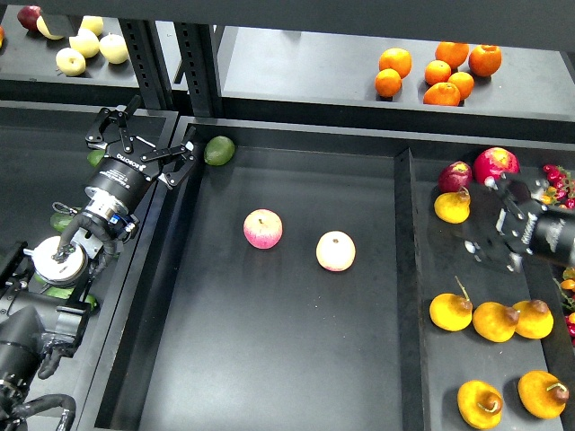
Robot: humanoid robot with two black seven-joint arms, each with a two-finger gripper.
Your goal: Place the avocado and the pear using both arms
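Observation:
My left gripper (150, 136) is open and empty, over the wall between the left bin and the middle bin (269, 359). A green oval avocado (218, 150) lies in the middle bin's far left corner, just right of that gripper's right fingertip. Darker green avocados (61, 220) lie in the left bin, mostly hidden beside and under my left arm. Several yellow-orange pears lie in the right bin, one (452, 206) at the back and five (450, 312) further forward. My right gripper (497, 220) is blurred above the right bin between them. I cannot make out its fingers.
Two pink-and-yellow apples (262, 228) (335, 250) lie in the middle bin. Red apples (495, 164) sit at the back of the right bin. Oranges (440, 70) and pale yellow fruit (85, 43) are on the back shelf. Black uprights (148, 54) stand behind my left gripper.

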